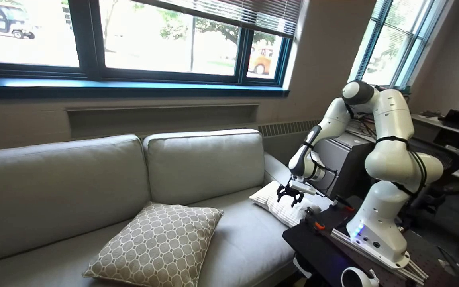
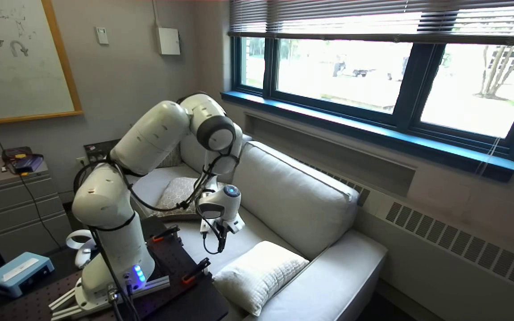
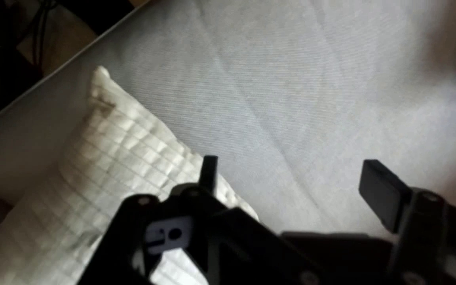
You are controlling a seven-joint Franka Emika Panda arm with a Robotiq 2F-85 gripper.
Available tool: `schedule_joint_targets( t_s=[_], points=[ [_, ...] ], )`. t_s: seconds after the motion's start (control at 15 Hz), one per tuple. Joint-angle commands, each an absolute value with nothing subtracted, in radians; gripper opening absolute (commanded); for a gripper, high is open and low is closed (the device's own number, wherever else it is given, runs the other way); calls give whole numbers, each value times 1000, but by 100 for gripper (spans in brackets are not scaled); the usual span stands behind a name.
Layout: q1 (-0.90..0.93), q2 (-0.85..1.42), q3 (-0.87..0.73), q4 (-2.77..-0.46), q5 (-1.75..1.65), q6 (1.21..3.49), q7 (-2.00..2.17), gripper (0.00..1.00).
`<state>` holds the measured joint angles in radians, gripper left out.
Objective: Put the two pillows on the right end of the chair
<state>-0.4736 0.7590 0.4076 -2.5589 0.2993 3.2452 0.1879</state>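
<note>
Your gripper (image 3: 294, 184) stands wide: in the wrist view its fingers (image 3: 382, 194) sit well apart, with grey upholstery seen between the tips. In both exterior views it hangs over the sofa (image 1: 245, 235). In the wrist view, one finger overlaps the edge of the white pillow (image 3: 97, 186) and the other is over bare seat (image 3: 259, 87); whether finger and pillow touch, you cannot tell. In an exterior view you find the white pillow on the sofa, at its right-hand end, partly hidden behind the gripper. It lies just beside the armrest (image 2: 333, 272), near the dark table (image 2: 185, 296). The lattice pillow (image 1: 161, 243) lies on the seat well apart from the white pillow, with one corner close to where the two back cushions (image 1: 207, 165) meet. In an exterior view the arm (image 2: 154, 138) and its cable (image 2: 184, 205) partly cover that lattice pillow. The arm's base (image 2: 118, 249) stands on the dark table, where you have clamps (image 2: 198, 267) with orange parts along the edge next to the sofa. Near the base you have a white ringed controller (image 2: 84, 256) and a blue box (image 2: 18, 273). On the wall behind the sofa you note a window (image 1: 169, 44) with blinds (image 2: 373, 22) partly lowered.
</note>
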Motion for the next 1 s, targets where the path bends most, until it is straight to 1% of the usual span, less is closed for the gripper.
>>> schedule_joint_targets(
  t_s=[0.0, 0.13, 0.2, 0.33, 0.4, 0.47, 0.6, 0.8, 0.93],
  points=[
    [-293, 507, 220, -2655, 283, 3096, 209, 100],
    [-169, 441, 48, -2654, 244, 3032, 180, 100],
    [-126, 420, -30, -2664, 147, 3013, 220, 100],
    [-36, 445, -201, -2564, -38, 2937, 246, 100],
    [22, 431, -285, -2514, -70, 2870, 196, 100],
    [37, 435, -328, -2458, -108, 2820, 156, 100],
    [-15, 437, -313, -2337, -164, 2739, 62, 100],
    [-181, 482, -149, -2137, -70, 2689, -180, 100],
    [-291, 555, -21, -1995, 25, 2655, -339, 100]
  ],
)
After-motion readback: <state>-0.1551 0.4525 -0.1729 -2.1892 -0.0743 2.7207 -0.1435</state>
